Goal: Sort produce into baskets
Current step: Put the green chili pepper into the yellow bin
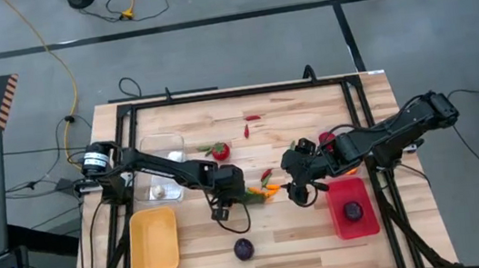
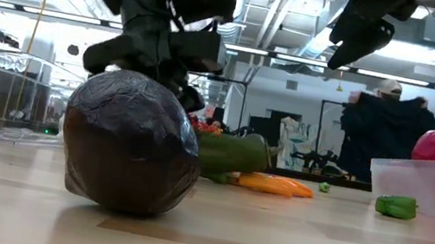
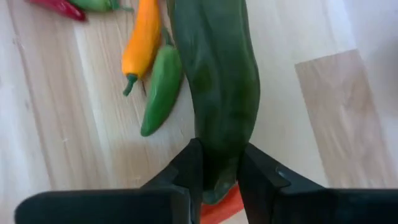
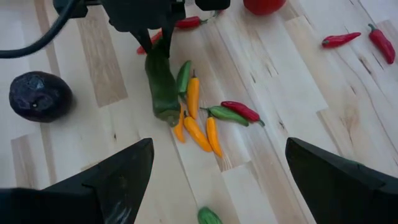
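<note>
A long dark green pepper (image 3: 221,87) lay beside a slim orange chilli (image 3: 142,40), a smaller bright green chilli (image 3: 160,90) and pale, straight-grained wooden tabletop (image 3: 74,143).
</note>
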